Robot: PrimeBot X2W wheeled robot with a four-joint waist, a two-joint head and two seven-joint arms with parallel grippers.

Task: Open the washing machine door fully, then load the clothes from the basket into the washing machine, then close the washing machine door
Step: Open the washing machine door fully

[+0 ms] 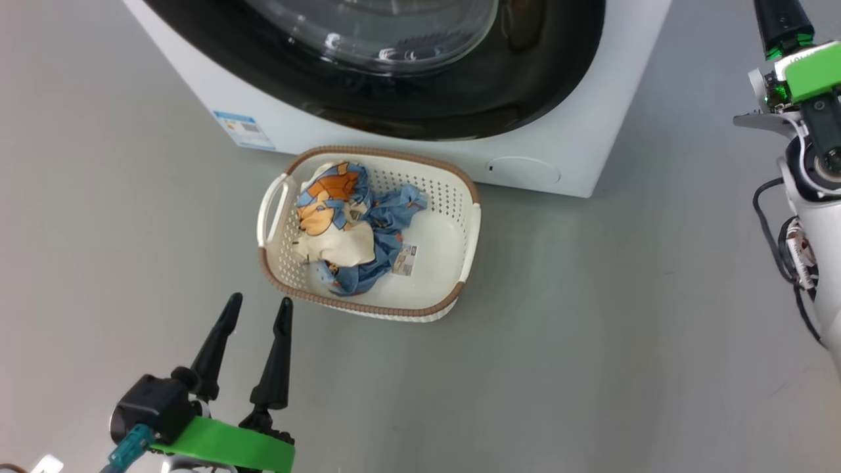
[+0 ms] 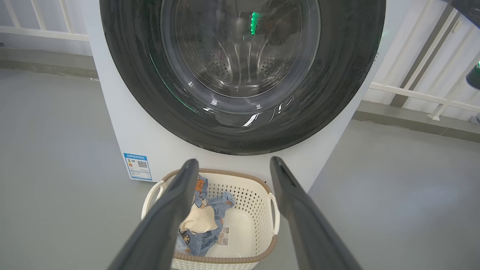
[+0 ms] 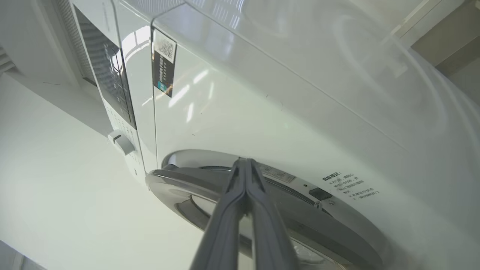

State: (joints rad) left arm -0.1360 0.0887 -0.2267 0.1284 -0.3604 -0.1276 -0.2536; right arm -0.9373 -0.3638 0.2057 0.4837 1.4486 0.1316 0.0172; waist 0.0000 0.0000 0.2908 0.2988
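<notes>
Your washing machine door (image 1: 539, 79) sits low on the washing machine (image 1: 578, 151). The basket (image 1: 460, 197) stands just in front on the floor (image 1: 591, 328), with the clothes (image 1: 348, 223) heaped toward its left. The left wrist view shows you the steel drum (image 2: 240, 56) through the glass. The right wrist view shows the door's rim side-on, with your right gripper (image 3: 245, 162) at it, fingers pressed together. Your left gripper (image 1: 259, 301) is spread wide and holding nothing, near the basket's corner.

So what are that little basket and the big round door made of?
The basket looks like moulded plastic, matte cream: neat rows of holes. Its brown rim looks woven, probably plastic too. The door has a glossy black ring, plastic or glass, I can't tell, showing reflections, around a clear bulging centre, likely glass.
</notes>
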